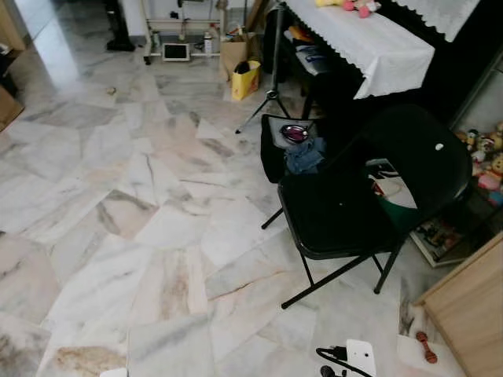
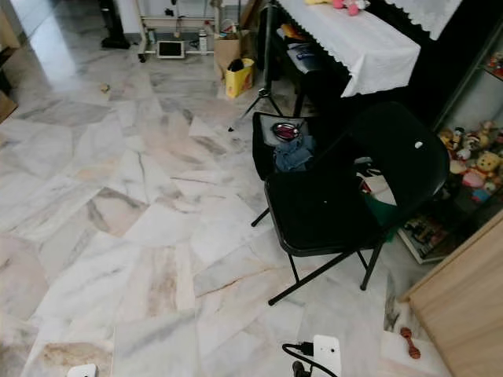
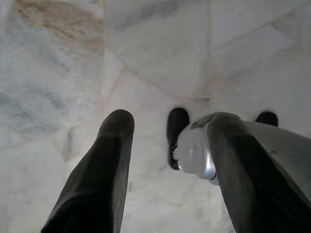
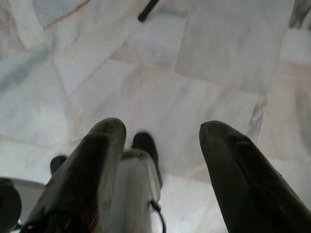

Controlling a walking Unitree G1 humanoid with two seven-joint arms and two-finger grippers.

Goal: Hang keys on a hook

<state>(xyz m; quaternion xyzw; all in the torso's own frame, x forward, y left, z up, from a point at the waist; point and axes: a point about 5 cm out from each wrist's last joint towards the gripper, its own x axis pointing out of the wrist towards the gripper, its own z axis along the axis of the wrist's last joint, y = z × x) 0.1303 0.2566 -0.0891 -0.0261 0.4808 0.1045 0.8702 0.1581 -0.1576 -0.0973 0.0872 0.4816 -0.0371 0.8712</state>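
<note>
home living room | marble floor [image 1: 141, 236] | folding chair [image 1: 346, 212] | plush toys [image 1: 487, 161]

A black folding chair [image 1: 346, 212] is standing on the marble floor [image 1: 118, 196]. Just behind it, a black bag [image 1: 277, 145] is holding blue cloth [image 1: 305, 155] and a shiny bowl [image 1: 295, 133]. A tripod [image 1: 273, 78] is standing near a yellow bag [image 1: 245, 79] and a cardboard box [image 1: 233, 53]. A white lace cloth [image 1: 369, 43] is draping over a dark table, with soft toys [image 1: 350, 5] lying on top. More toys [image 1: 487, 161] are crowding a shelf at the right. A wooden cabinet [image 1: 471, 310] is standing beside a small dumbbell [image 1: 426, 347].
</note>
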